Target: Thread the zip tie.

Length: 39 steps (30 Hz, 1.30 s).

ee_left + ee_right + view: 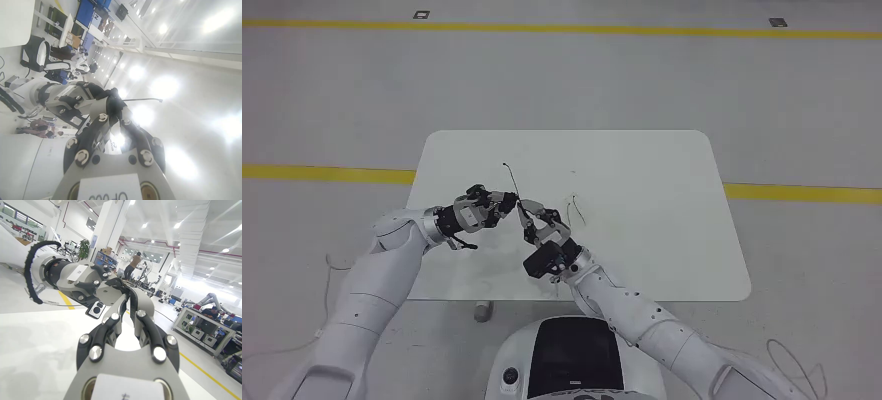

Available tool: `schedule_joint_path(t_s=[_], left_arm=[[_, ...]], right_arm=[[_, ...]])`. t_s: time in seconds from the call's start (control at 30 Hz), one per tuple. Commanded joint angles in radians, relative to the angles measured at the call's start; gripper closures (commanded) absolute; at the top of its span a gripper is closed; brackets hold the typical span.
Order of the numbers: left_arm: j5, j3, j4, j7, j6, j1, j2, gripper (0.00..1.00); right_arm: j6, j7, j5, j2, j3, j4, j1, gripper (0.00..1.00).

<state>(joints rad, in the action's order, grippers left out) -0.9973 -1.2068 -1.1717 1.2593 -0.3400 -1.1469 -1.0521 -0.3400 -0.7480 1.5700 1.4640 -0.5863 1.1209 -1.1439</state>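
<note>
- right fingers (140,300) squeezed nearly together, right by the left ones, can't tell if they've got anything
- left fingers (113,108) clamped on the zip tie (141,99), up over the desk (662,200)
- tie's head pokes out free, no loop, so I'd say the threading's all still to do
- spare ties (577,210) lying further out

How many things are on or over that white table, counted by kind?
1 table
2 grippers: left gripper, right gripper
1 zip tie, black, held where the grippers meet
2 thin strands, lying loose, too fine to name
Total: 6
</note>
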Motion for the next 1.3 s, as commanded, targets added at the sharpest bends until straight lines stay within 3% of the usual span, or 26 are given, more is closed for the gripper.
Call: schedule_joint_path(t_s=[0.0, 0.13, 1.27], left_arm=[[0.0, 0.0, 0.0, 0.0, 0.0, 0.0, 0.0, 1.0], [0.0, 0.0, 0.0, 0.0, 0.0, 0.0, 0.0, 1.0], [0.0, 0.0, 0.0, 0.0, 0.0, 0.0, 0.0, 1.0]], right_arm=[[0.0, 0.001, 0.0, 0.001, -0.001, -0.002, 0.001, 0.92], [0.0, -0.001, 0.0, 0.004, -0.005, -0.005, -0.001, 1.0], [0.0, -0.015, 0.0, 0.004, -0.096, 0.004, -0.064, 1.0]])
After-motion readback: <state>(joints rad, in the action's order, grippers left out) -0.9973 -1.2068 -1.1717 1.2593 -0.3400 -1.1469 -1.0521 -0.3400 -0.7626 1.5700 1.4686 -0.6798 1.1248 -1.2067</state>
